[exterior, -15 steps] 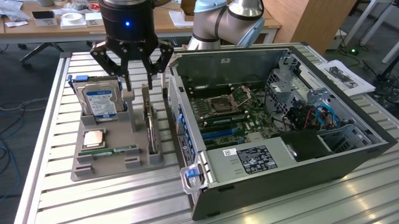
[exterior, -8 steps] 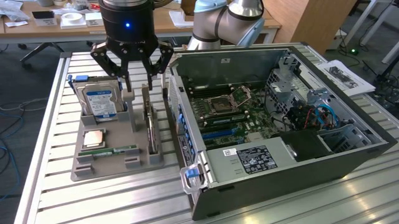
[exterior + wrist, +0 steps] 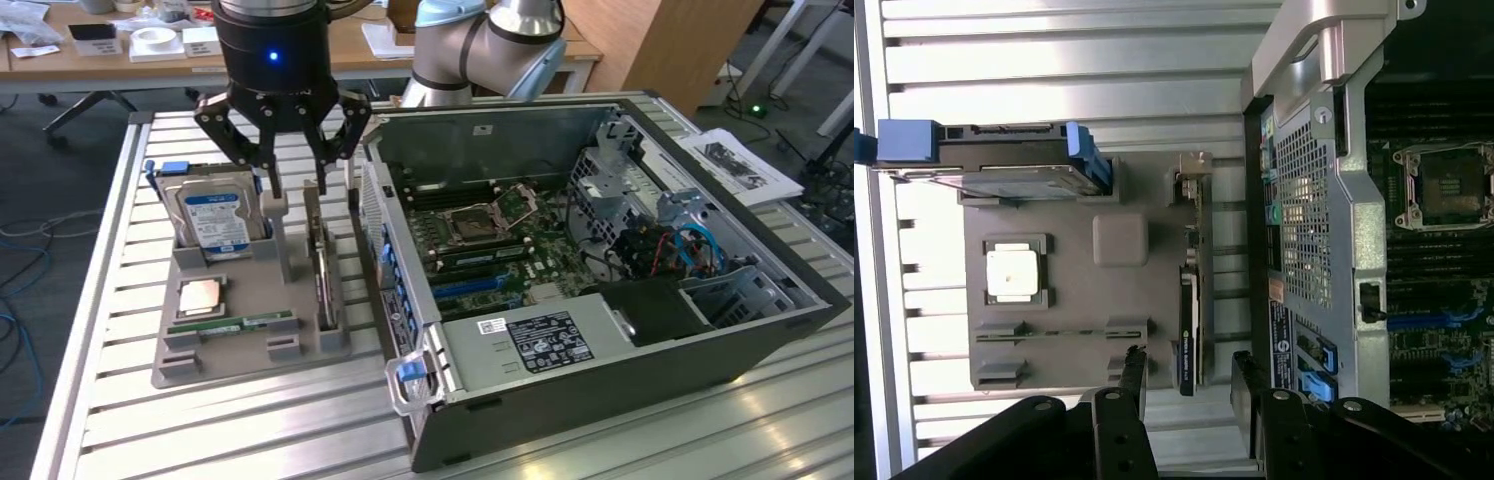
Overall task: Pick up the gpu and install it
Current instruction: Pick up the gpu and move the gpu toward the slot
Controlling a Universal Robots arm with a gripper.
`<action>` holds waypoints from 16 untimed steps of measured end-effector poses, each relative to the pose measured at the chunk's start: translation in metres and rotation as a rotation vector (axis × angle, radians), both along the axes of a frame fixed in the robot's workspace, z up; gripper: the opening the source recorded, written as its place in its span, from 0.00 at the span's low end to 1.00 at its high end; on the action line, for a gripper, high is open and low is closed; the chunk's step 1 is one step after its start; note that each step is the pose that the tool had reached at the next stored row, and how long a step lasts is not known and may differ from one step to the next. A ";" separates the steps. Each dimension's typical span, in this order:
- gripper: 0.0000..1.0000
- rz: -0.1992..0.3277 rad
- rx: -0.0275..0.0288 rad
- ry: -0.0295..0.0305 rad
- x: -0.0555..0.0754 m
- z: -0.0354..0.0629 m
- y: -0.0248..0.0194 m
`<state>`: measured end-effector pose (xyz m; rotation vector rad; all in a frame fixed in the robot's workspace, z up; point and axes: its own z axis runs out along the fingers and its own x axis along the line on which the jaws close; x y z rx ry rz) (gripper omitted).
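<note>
The gpu [image 3: 323,268] stands edge-on in a slot at the right side of the grey holder tray [image 3: 187,368], a thin dark card with a silver bracket end. My gripper [image 3: 302,182] hangs just above its far end, black fingers spread open, nothing between them. From the wrist view the gpu [image 3: 1189,305] runs as a slim dark strip on the tray [image 3: 1079,290], and my gripper [image 3: 1189,372] straddles its line, one fingertip [image 3: 1135,366] on each side, not touching it. The open computer case [image 3: 601,250] lies beside the tray, its motherboard with blue slots [image 3: 470,288] exposed.
A silver hard drive [image 3: 216,215] with a blue-white label stands upright in the tray's far corner. A processor chip [image 3: 200,297] and a green memory stick [image 3: 248,323] lie in the tray. The case wall [image 3: 380,230] rises close beside the gpu. Slatted metal table [image 3: 267,420] underneath.
</note>
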<state>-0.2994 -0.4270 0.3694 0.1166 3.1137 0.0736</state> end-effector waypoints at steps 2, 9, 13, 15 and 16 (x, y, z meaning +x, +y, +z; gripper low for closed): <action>0.47 0.000 0.0000 0.0000 0.000 -0.0029 0.0000; 0.47 0.000 0.0000 0.0000 0.000 -0.0039 0.0000; 0.47 0.000 0.0000 0.0000 0.000 -0.0040 0.0000; 0.47 0.000 0.0004 -0.0004 0.000 -0.0048 0.0000; 0.47 0.000 0.0003 -0.0003 0.000 -0.0056 0.0000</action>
